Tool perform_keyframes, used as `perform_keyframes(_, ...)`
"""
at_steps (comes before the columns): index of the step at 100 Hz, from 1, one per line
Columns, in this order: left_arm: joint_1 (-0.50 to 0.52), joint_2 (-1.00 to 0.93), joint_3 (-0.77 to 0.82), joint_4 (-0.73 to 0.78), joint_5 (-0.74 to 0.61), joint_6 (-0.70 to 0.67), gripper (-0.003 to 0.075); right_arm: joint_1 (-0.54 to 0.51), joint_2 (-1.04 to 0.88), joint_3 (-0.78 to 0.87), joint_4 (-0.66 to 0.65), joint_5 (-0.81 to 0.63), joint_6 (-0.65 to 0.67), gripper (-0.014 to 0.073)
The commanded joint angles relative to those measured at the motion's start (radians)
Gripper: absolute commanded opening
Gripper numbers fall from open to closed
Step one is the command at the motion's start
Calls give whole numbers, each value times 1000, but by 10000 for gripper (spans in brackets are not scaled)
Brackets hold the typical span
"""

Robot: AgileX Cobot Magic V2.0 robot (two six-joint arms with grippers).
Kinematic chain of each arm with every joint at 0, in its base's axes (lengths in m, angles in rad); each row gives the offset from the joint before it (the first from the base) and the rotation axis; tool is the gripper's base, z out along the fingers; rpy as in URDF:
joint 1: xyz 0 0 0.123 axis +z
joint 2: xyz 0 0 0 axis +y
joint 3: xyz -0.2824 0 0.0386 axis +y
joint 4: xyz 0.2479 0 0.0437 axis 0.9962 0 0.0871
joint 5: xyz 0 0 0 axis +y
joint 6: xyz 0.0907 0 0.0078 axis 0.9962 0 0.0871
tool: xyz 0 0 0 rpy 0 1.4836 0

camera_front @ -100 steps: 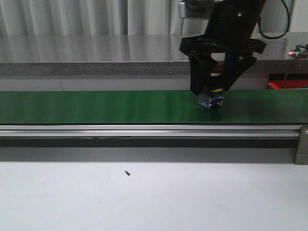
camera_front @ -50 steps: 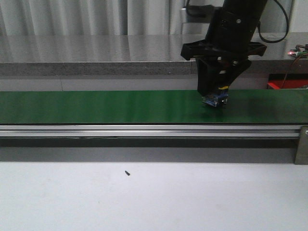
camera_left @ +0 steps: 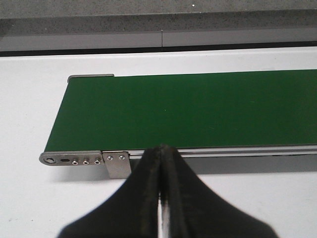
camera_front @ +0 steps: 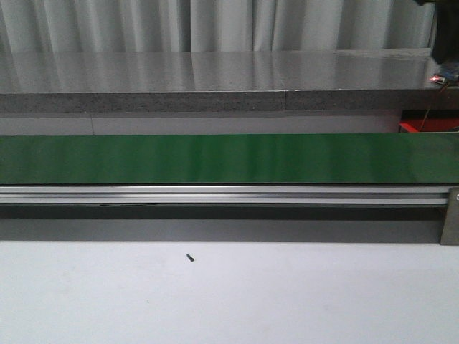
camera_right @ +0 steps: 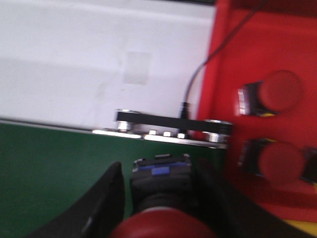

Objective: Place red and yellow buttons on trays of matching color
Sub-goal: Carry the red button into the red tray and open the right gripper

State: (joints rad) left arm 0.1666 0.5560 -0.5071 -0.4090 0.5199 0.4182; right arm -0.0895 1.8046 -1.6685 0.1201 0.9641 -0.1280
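The right arm, over the belt half a second before, had moved to the front view's upper right edge, and the button went with it. The right gripper clamped that red button above the belt's end, just beside the red tray holding two more. The left gripper hung closed and empty near the belt's other end, over white table.

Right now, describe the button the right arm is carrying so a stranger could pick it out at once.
Find the green conveyor belt and follow it to the end beside the red tray. Above the belt there, the right gripper pinches a red-capped button with a dark body and blue label between its fingers. The two other red buttons lie loose on the tray.
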Motion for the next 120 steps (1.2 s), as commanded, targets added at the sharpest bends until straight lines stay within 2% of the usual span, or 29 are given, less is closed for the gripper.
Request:
perform_keyframes(1, -7, 1, -27, -20, -70, -1, -20, -76, -53, -44, 0, -27, -1, 155)
perform_keyframes(21, -7, 1, -27, -20, -70, -1, -20, -216, -40, -48, 6, -72, -1, 155)
perform_keyframes(33, -7, 1, -27, -20, -70, -1, -20, -260, -10, -49, 26, -119, -1, 155)
perform_keyframes(53, -7, 1, -27, -20, -70, -1, -20, -268, 80, -73, 66, -155, -1, 155)
perform_keyframes(94, -7, 1, -27, -20, -70, -1, -20, -268, 306, -285, 70, -102, -1, 155)
perform_keyframes(120, -7, 1, -27, -20, -70, -1, -20, -268, 379, -308, 61, -126, -1, 155)
